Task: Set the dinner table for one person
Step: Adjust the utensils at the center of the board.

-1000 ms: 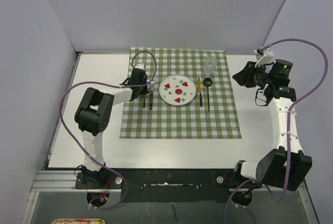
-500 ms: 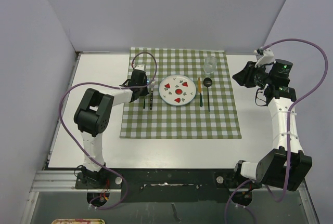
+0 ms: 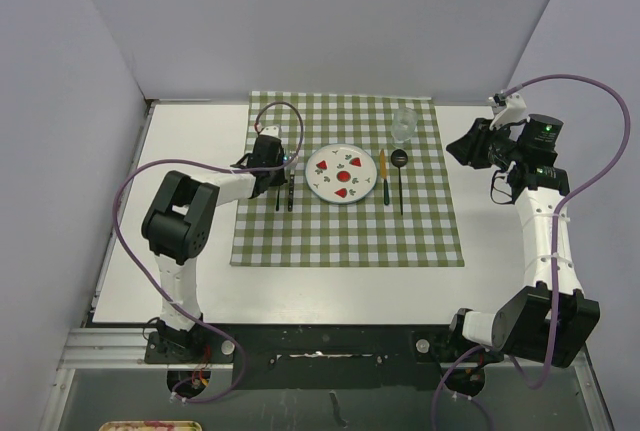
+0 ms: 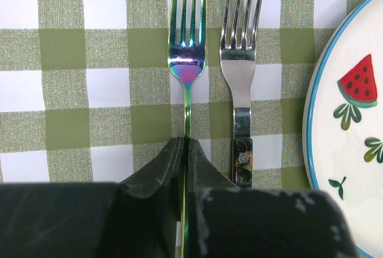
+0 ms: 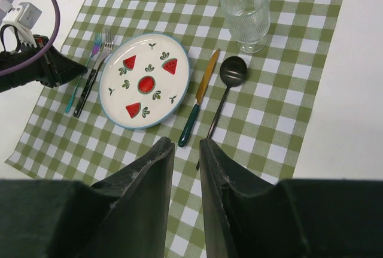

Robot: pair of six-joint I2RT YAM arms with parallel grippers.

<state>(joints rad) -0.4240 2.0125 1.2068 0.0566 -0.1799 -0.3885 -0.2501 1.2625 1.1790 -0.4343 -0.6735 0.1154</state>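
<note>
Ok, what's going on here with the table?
The left arm's fingers are closed on the handle of a rainbow-tinted metal fork lying on the green-and-white checked cloth beside a black-handled silver fork, left of the round watermelon-patterned plate. A green-handled knife, dark spoon and clear ribbed glass sit right of the plate. The right arm's fingers are apart, empty, raised at the side.

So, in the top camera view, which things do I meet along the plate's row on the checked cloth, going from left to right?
rainbow fork, silver fork, plate, knife, spoon. The glass is left out: it stands behind the spoon.
</note>
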